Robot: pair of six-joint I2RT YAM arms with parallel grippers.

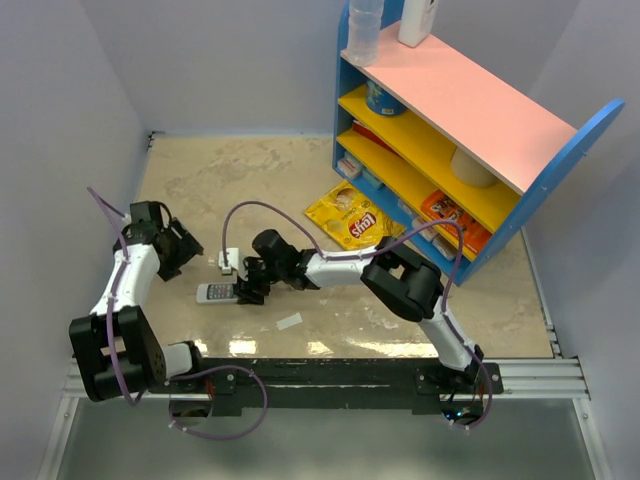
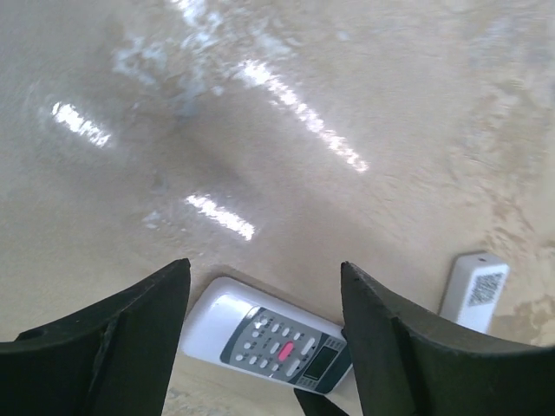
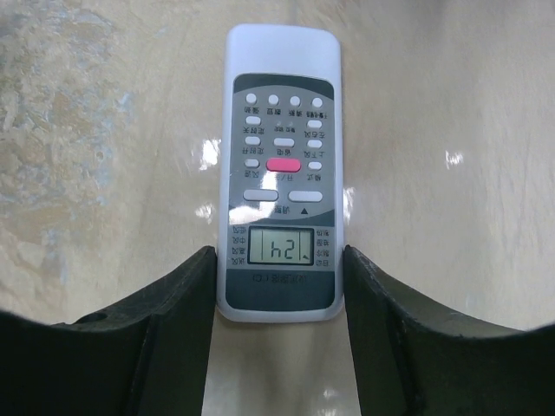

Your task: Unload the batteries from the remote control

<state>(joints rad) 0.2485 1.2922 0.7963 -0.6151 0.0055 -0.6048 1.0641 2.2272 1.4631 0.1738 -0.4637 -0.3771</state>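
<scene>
I am watching the remote control (image 3: 282,173) lying flat on the bench (image 1: 250,180), left of centre in the top view, with its buttons and lit screen facing up. The right jaws are straddling its screen end, and both fingers (image 3: 186,295) are pressing against its long edges, so they are gripping it. The left jaws are hanging wide open above the bench and holding nothing. In the left wrist view the remote is showing at bottom centre. A narrow white bar (image 2: 475,290) is lying at the lower right, near the remote but apart from it.
</scene>
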